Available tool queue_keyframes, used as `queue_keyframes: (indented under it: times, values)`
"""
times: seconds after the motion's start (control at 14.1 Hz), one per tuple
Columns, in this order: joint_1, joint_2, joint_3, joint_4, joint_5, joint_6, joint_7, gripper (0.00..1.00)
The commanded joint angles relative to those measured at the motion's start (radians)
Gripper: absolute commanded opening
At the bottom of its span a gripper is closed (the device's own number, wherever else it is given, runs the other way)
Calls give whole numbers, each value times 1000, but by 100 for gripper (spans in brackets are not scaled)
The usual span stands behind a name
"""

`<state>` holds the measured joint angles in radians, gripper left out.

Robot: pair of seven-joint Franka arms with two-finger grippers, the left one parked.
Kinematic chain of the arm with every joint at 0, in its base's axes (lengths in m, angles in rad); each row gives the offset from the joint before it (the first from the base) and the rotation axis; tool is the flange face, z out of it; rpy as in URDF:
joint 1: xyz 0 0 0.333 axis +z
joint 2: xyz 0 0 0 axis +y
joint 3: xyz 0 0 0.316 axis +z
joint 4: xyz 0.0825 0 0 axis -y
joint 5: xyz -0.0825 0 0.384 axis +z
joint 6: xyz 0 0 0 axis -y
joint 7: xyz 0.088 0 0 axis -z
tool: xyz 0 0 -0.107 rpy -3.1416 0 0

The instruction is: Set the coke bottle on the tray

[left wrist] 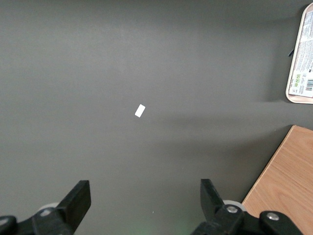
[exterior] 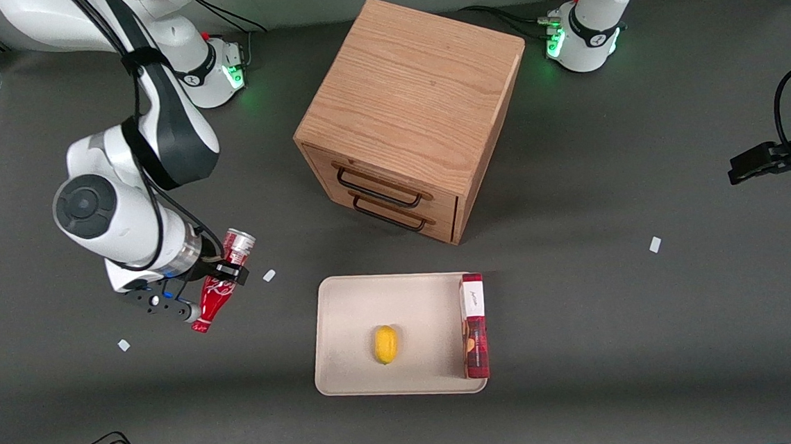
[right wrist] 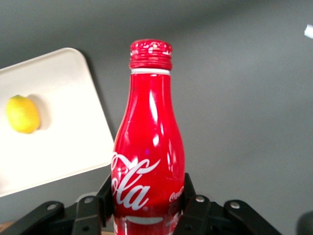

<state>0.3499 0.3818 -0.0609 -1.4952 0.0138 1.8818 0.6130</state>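
Observation:
The coke bottle (exterior: pixel 222 279), red with white script and a silver-white base, hangs tilted in my right gripper (exterior: pixel 226 270) above the table, toward the working arm's end, clear of the tray. In the right wrist view the bottle (right wrist: pixel 149 147) fills the middle, red cap pointing away, and the gripper (right wrist: pixel 146 203) is shut on its lower body with a finger pressed on each side. The cream-beige tray (exterior: pixel 354 322) lies in front of the drawer cabinet, nearer the front camera; one rounded corner of the tray (right wrist: pixel 73 147) shows beside the bottle.
A lemon (exterior: pixel 385 344) lies on the tray, and a flat red-and-white box (exterior: pixel 474 324) lies along the tray's edge toward the parked arm. The wooden drawer cabinet (exterior: pixel 408 109) stands mid-table. Small white paper scraps (exterior: pixel 269 275) lie on the dark mat.

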Motion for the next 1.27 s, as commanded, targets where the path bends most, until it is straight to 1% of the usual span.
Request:
queue_keyframes:
  times: [0.0,0.28,0.42,0.5,0.71,0.85,0.92,1.06,1.2]
  values:
    - [11,110,13,223,-53,-76,-135,15]
    - [17,271,59,433,-52,-55,-355,17]
    - [17,353,91,484,-52,28,-407,18]
    - [17,386,96,483,-51,92,-409,21]
    - [27,480,98,480,-51,227,-403,21]
    - [32,538,101,477,-48,289,-374,21]
    - [32,566,119,474,-40,328,-352,21]
    - [32,607,125,470,-34,359,-319,29]
    - [32,640,127,467,-32,385,-289,31]
